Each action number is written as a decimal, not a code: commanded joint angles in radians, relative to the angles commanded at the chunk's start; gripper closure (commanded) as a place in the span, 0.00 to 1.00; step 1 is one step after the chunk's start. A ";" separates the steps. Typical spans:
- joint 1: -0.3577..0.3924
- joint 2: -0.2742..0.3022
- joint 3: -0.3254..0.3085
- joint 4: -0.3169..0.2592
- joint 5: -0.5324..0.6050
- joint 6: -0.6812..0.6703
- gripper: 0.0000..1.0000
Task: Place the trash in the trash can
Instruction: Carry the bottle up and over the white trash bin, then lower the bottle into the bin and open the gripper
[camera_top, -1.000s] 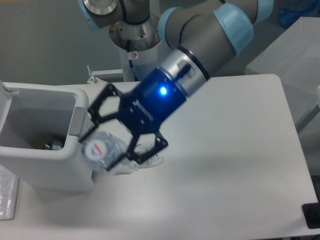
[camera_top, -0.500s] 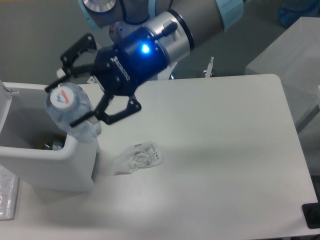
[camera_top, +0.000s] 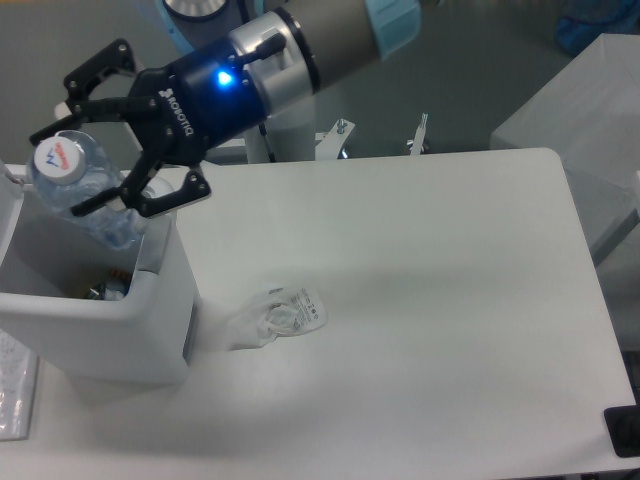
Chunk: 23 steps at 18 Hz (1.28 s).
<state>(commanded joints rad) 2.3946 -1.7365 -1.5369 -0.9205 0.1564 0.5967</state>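
Since the earlier frame the tool has swung further left with the clear plastic bottle, which now hangs tilted over the open trash can just below it. Its black fingers are clamped around the bottle's ribbed body. The crumpled clear wrapper lies on the smooth white bench, below and right of the tool.
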 joint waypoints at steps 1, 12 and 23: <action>-0.018 -0.002 -0.012 0.015 0.006 0.005 0.51; -0.067 -0.025 -0.140 0.048 0.090 0.212 0.27; 0.027 -0.032 -0.106 0.046 0.170 0.222 0.00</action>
<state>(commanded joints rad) 2.4218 -1.7687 -1.6431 -0.8744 0.3267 0.8192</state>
